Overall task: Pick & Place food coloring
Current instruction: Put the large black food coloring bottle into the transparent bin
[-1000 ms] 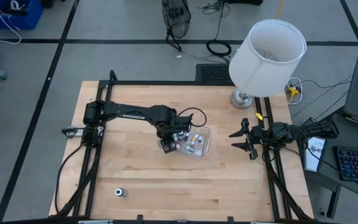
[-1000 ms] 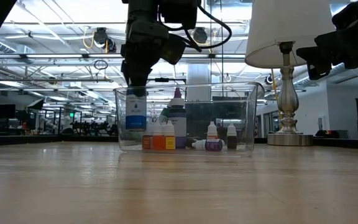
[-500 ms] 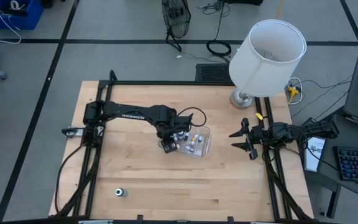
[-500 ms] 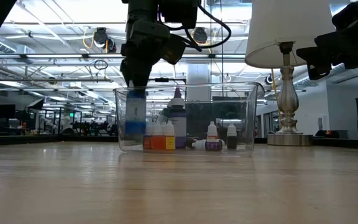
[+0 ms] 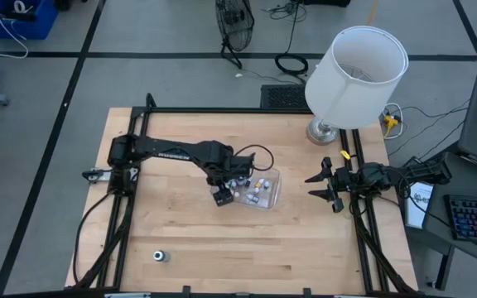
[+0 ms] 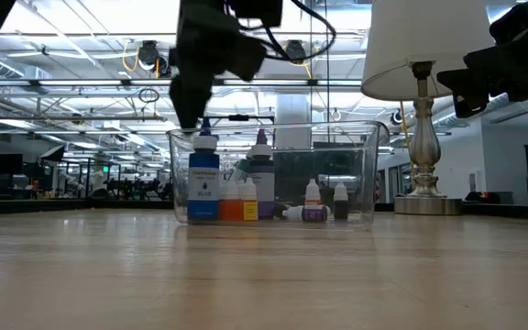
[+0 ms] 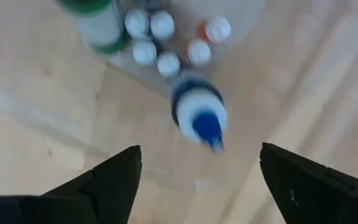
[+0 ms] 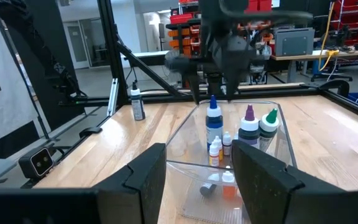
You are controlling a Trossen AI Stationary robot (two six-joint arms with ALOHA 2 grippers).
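Starting at the left of the table (image 5: pixel 180 223): there's one small bottle (image 5: pixel 160 257) standing alone near the front edge, with loads of bare wood around it.

The left gripper (image 6: pixel 193 115) hangs over the left end of the clear tub (image 6: pixel 365 170), which sits about mid-table. Its fingers (image 7: pixel 110 180) are spread wide with nothing between them. Right below stands a blue-capped bottle (image 6: pixel 203 179), upright inside the tub against its left wall, and the fingertips are just clear of its cap.

The rest of the food coloring (image 6: pixel 246 202) is in the tub too: little orange-labelled ones next to the blue one, a taller purple-capped bottle (image 6: pixel 262 174) behind them, one lying on its side, and a couple of small ones toward the right. The blue bottle has a label that says "BLUE".

Right of the tub is open wood up to the lamp (image 5: pixel 354 74) at the back right corner. The right gripper (image 5: pixel 321 186) is parked at the right edge, well away from the tub, fingers apart and empty.
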